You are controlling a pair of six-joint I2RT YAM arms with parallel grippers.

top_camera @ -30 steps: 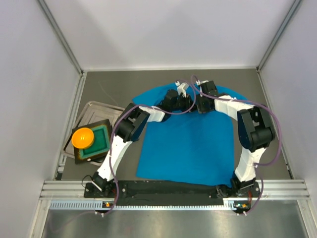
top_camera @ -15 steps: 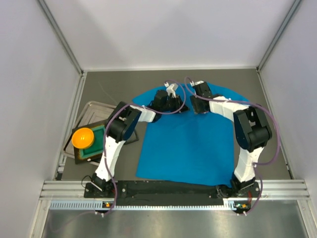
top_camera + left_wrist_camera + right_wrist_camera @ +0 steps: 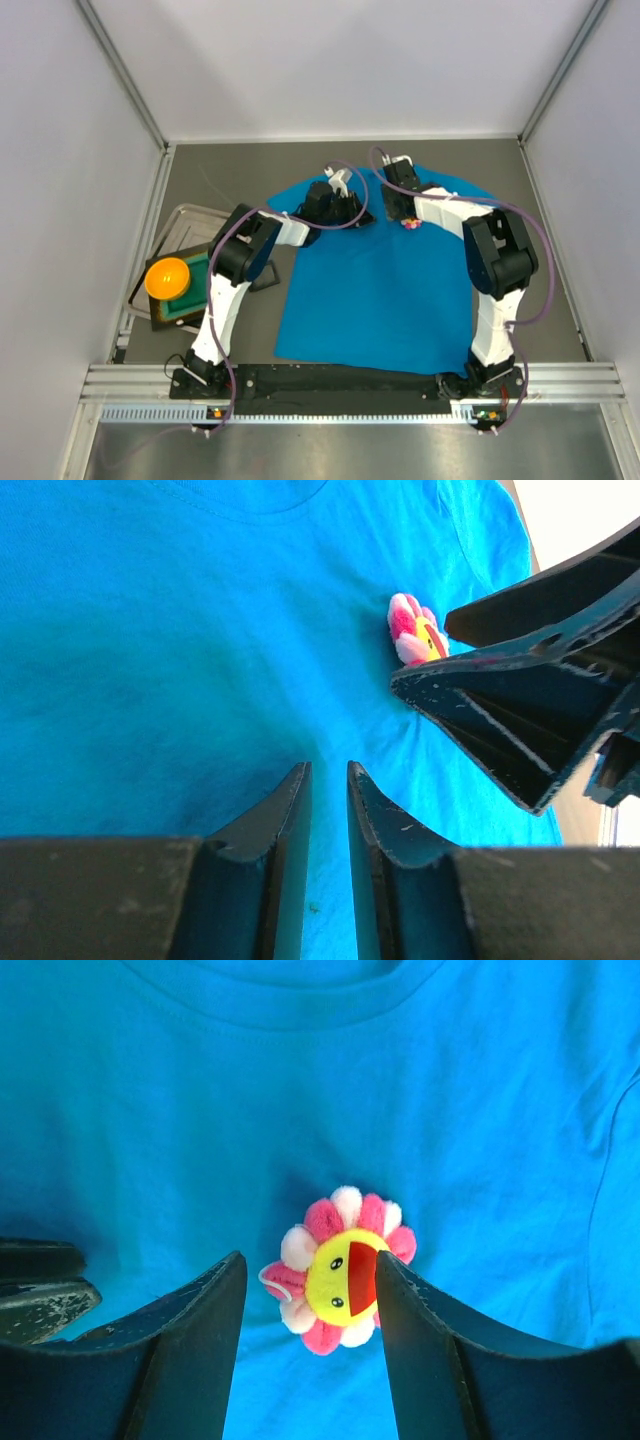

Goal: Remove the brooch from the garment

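Straddling the brooch (image 3: pixel 340 1270), the right gripper (image 3: pixel 310 1260) is half open, with one jaw on either side of the flower, and it holds nothing. The brooch sits on the chest of the garment (image 3: pixel 380 290), just below the collar. Near the brooch, the left gripper (image 3: pixel 328 770) is low over the blue cloth, its jaws drawn to a narrow slit. Whether they nip any fabric I cannot tell.

One garment (image 3: pixel 380 290), one brooch (image 3: pixel 345 1272), one orange bowl (image 3: pixel 167 277), one metal tray (image 3: pixel 186 215)
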